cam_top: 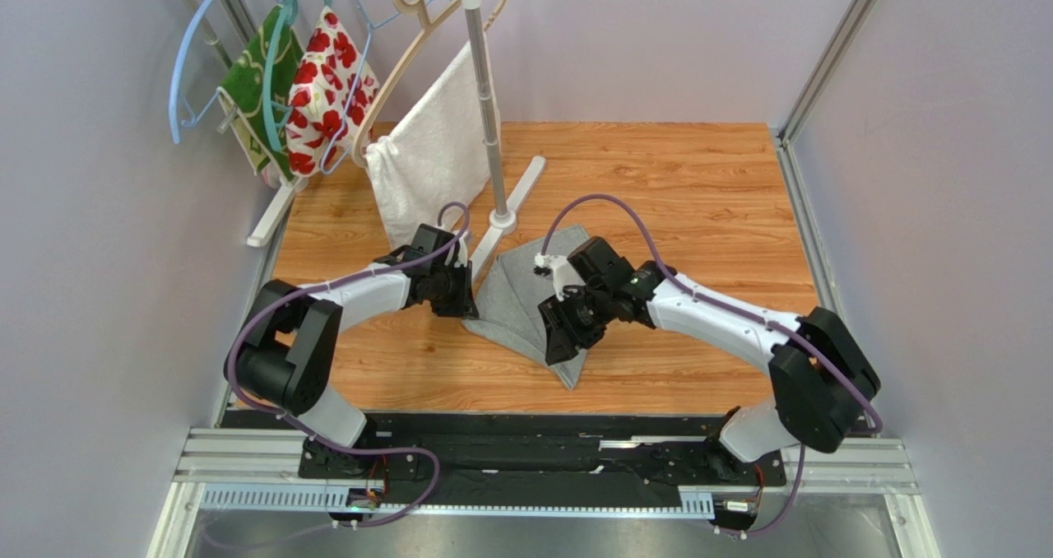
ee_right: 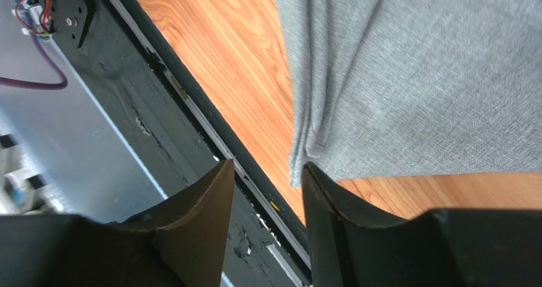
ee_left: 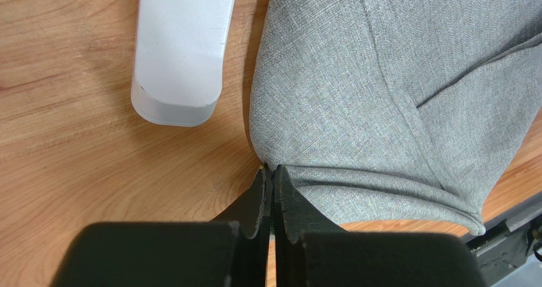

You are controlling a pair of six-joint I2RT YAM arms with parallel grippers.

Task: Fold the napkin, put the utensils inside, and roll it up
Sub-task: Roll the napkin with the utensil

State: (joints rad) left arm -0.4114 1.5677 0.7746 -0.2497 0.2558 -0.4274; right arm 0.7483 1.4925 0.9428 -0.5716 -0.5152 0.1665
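Note:
The grey napkin [cam_top: 511, 290] lies folded on the wooden table between my two grippers, its long shape running from the rack's foot toward the near edge. My left gripper [cam_top: 466, 308] is at its left edge. In the left wrist view the jaws [ee_left: 272, 173] are shut, pinching the napkin's [ee_left: 382, 90] folded edge at their tips. My right gripper [cam_top: 562, 341] is over the napkin's near right part. In the right wrist view it [ee_right: 267, 173] is open, with the napkin's [ee_right: 413, 77] corner just beyond the right finger [ee_right: 324, 198]. The dark utensil is not in view.
A clothes rack's pole [cam_top: 485, 101] and white foot [ee_left: 181, 46] stand just behind the napkin. A white towel [cam_top: 427, 157], red-flowered fabric [cam_top: 324, 77] and green fabric [cam_top: 253, 83] hang from it. The black base rail [ee_right: 191, 109] runs along the near table edge.

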